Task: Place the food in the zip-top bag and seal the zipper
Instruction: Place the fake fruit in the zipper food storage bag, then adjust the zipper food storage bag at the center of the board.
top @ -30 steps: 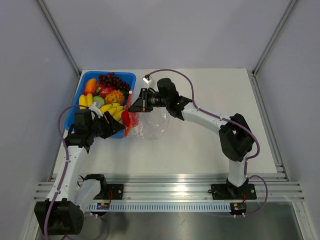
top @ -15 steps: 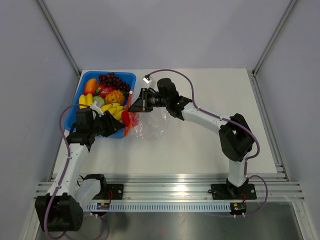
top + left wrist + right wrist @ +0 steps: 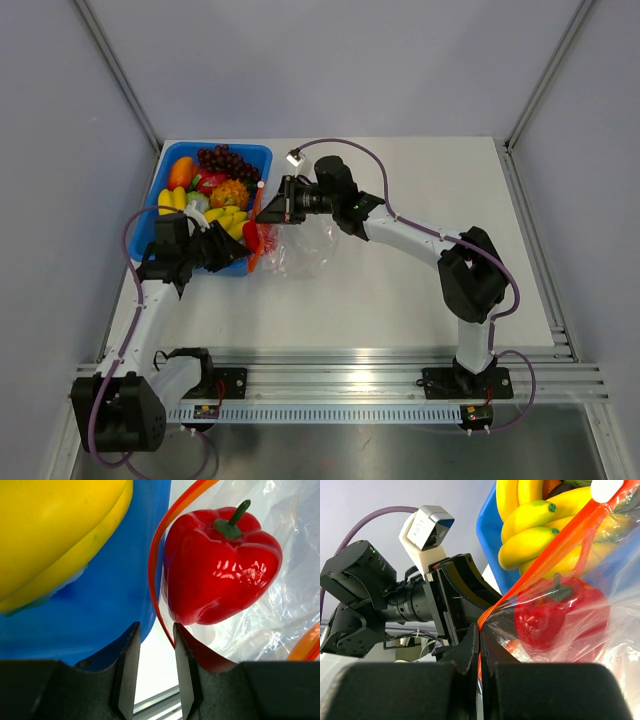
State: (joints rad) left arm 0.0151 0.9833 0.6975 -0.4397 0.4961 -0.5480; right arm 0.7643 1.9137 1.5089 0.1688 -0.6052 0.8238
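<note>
Right wrist view | right claw (image 3: 479, 635) is pinching zipper (image 3: 545, 560) at lower centre | left claw (image 3: 155, 630) is hovering narrowly parted near red pepper (image 3: 220, 565)

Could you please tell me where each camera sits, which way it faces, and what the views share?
Top external: fixed above and behind, looking down on the table; both arms show whole, bases at the bottom.
Left wrist: on the left arm, looking past the open left gripper at the red pepper in the bag.
Right wrist: looks along the right gripper, shut on the zipper, toward the blue tray.
Shared: both wrist views show pepper and zipper.
</note>
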